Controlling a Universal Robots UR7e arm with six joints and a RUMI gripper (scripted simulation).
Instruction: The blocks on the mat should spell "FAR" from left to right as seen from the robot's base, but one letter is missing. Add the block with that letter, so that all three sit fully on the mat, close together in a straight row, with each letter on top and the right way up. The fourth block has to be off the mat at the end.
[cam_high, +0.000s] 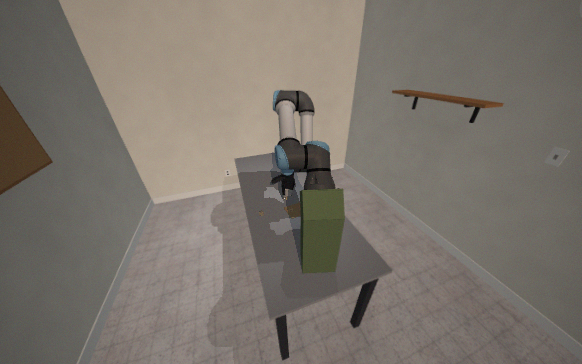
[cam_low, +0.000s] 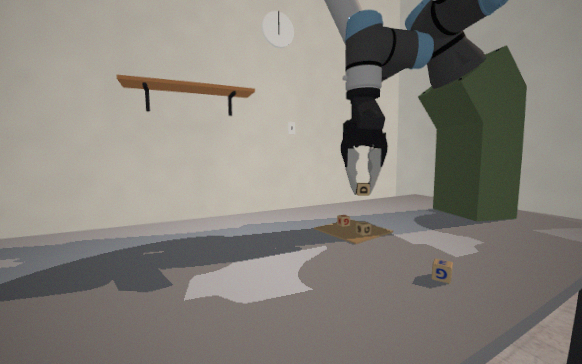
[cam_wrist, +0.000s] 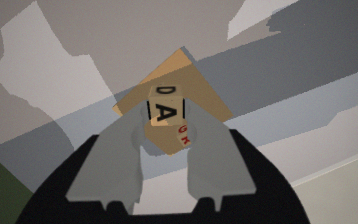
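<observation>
Grey worktop (cam_low: 300, 320) carries a tan mat (cam_low: 354, 231) with two blocks on it, one red-lettered (cam_low: 343, 220) and one black-lettered (cam_low: 363, 228). I see my end effector (cam_low: 363, 186) clamped on the A block (cam_wrist: 166, 110), held in the air above the mat. Near right, a blue-lettered block (cam_low: 442, 271) sits off the mat

We hold a block above the mat

Our hand (cam_low: 364, 186) grips a lettered block (cam_low: 363, 189) over the tan mat (cam_low: 353, 232), where two blocks (cam_low: 343, 220) sit; another block (cam_low: 442, 270) rests on the worktop (cam_low: 300, 310).
</observation>
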